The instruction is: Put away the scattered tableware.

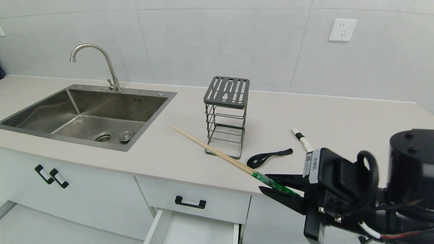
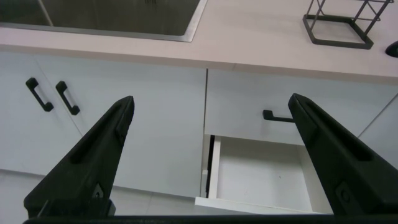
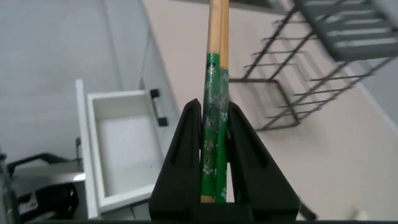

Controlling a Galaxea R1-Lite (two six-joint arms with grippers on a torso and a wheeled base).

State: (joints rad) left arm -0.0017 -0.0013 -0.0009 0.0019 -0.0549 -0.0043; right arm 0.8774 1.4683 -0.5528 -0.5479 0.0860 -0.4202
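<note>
The white utensil (image 1: 302,139) goes behind the right hand (image 1: 266,183), so its near end is hidden. The open drawer (image 1: 193,230) gets chopped by the head view's bottom edge. The left wrist view cuts the rack (image 2: 339,42) off above its base, and the chopsticks (image 3: 216,93) run out the right wrist view's top.

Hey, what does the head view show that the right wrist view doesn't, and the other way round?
Head view's own: the faucet and the wall socket. Right wrist view's own: the flower pattern on the green ends of the chopsticks, seen as two sticks side by side. Shared: the chopsticks, the right gripper shut on them, the wire rack, the open drawer.
</note>
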